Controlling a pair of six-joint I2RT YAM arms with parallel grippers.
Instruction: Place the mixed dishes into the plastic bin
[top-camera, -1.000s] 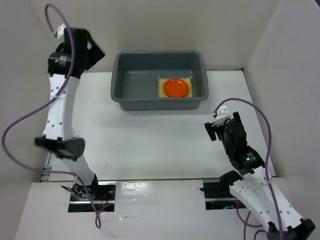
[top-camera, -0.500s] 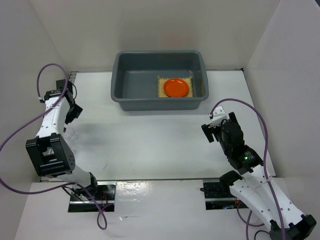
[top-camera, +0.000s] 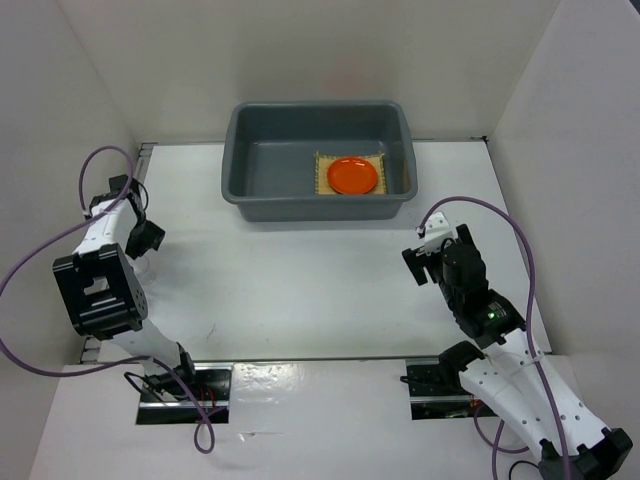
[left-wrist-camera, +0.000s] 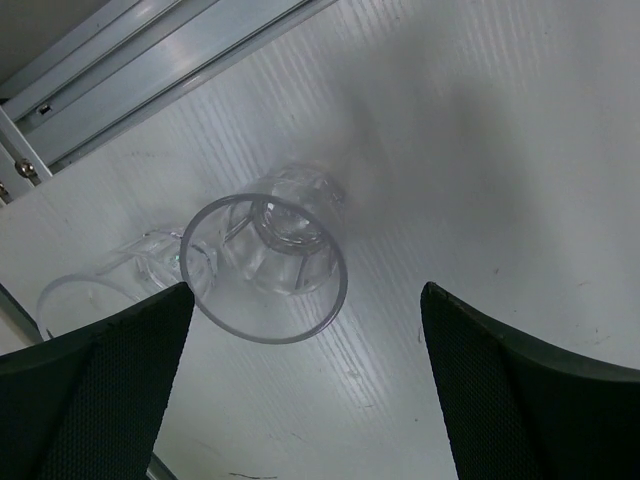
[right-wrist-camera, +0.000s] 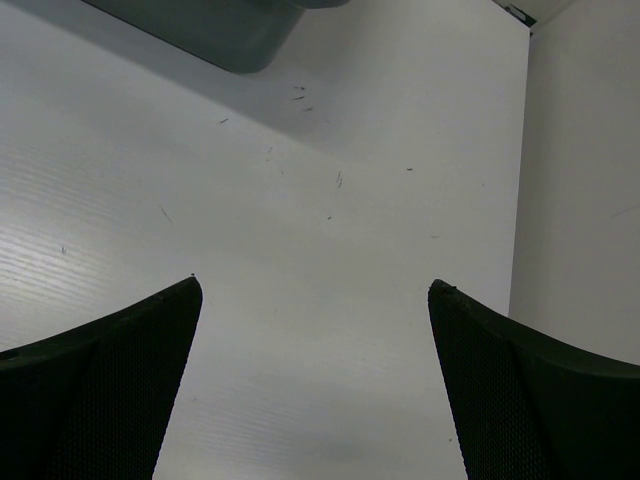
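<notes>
The blue-grey plastic bin (top-camera: 240, 175) stands at the back middle of the table. In it a square yellow woven mat (top-camera: 396, 174) lies flat with a small round orange plate (top-camera: 352, 175) on top. Two tiny clear cups sit by the table's left edge. One cup (left-wrist-camera: 265, 268) stands upright, the other cup (left-wrist-camera: 100, 290) also stands upright beside it to the left. My left gripper (left-wrist-camera: 305, 292) hangs open just above them, the right-hand cup slightly ahead of its left finger. My right gripper (right-wrist-camera: 313, 285) is open over bare table, empty, right of centre (top-camera: 432, 256).
An aluminium rail (left-wrist-camera: 130, 70) runs along the table's left edge just beyond the cups. White walls close in the table on the left, back and right. A corner of the bin (right-wrist-camera: 225, 30) shows ahead of the right gripper.
The left arm has swung down from high at the back left to low over the cups at the left edge. The right arm has barely shifted.
</notes>
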